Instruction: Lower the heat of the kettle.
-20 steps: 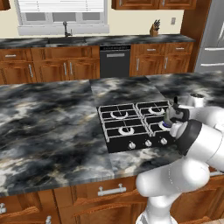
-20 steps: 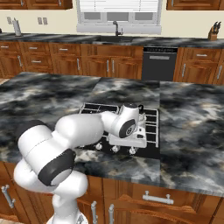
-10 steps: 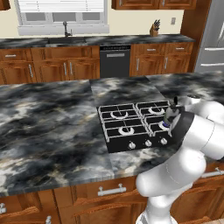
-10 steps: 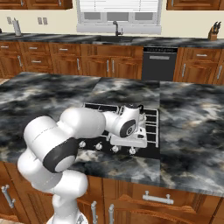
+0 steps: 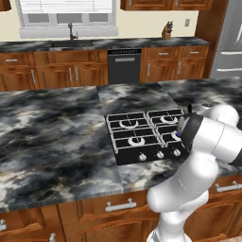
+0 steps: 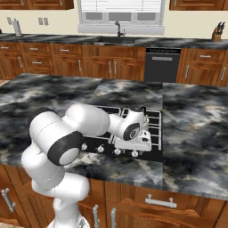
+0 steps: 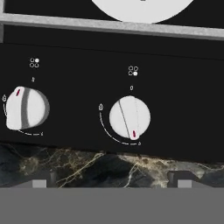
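My gripper [image 7: 111,181] is open, and its two dark fingertips [image 7: 40,180] stand wide apart over the marble in front of the stove's black knob panel [image 7: 78,144]. Straight ahead is a silver knob [image 7: 129,118] whose red mark points down towards the low end of its arc. A second knob [image 7: 26,108] to its left has its red mark at the upper left. The pale round shape [image 7: 142,5] at the top edge looks like a stove burner, though I cannot be sure. In the base views my arm hides the kettle. My hand [image 6: 133,140] hovers low over the stove's front right knobs.
The black four-burner stove [image 5: 142,137] is set in a dark marble island [image 5: 56,142], with more knobs [image 5: 141,157] along its front. Wooden cabinets, a dishwasher [image 5: 124,66] and a sink [image 6: 118,39] line the far wall. A steel fridge [image 5: 229,42] stands at the right.
My elbow and upper arm have swung higher and closer to the stove. The hand has stayed low over the front right knobs.
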### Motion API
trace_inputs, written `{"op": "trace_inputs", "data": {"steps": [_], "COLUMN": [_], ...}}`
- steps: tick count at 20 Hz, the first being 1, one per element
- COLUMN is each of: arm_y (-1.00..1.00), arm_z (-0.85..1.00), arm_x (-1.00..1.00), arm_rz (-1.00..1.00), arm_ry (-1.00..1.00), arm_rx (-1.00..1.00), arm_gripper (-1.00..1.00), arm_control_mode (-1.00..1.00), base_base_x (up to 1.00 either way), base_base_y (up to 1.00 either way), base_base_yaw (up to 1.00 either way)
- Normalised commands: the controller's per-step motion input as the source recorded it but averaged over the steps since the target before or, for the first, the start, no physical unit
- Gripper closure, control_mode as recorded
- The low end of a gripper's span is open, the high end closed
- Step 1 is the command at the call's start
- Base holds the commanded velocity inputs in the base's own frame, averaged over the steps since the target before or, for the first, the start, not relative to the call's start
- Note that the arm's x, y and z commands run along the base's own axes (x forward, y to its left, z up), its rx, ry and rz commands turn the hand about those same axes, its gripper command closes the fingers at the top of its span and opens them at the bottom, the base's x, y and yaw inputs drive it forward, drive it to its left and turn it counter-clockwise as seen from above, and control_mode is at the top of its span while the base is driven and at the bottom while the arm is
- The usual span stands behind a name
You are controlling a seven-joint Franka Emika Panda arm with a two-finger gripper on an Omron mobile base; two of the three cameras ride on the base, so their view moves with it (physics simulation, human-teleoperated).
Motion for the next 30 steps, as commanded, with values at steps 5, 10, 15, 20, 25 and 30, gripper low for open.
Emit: {"op": "trace_inputs", "data": {"steps": [5, 10, 15, 20, 25, 30], "arm_y": [-0.04, -0.01, 0.0, 0.0, 0.0, -0.01], "arm_z": [-0.12, -0.12, -0.11, -0.07, -0.08, -0.11], "arm_x": [0.11, 0.07, 0.14, 0.13, 0.1, 0.08], "arm_rz": [0.0, 0.0, 0.0, 0.0, 0.0, 0.0], "arm_ry": [0.0, 0.0, 0.0, 0.0, 0.01, 0.0], "arm_rx": [0.0, 0.0, 0.0, 0.0, 0.0, 0.0], "arm_gripper": [-1.0, -1.0, -1.0, -1.0, -1.0, -1.0], "arm_control_mode": [-1.0, -1.0, -1.0, -1.0, -1.0, -1.0], "base_base_x": [0.0, 0.0, 0.0, 0.0, 0.0, 0.0], "base_base_y": [0.0, 0.0, 0.0, 0.0, 0.0, 0.0], "base_base_yaw": [0.0, 0.0, 0.0, 0.0, 0.0, 0.0]}}
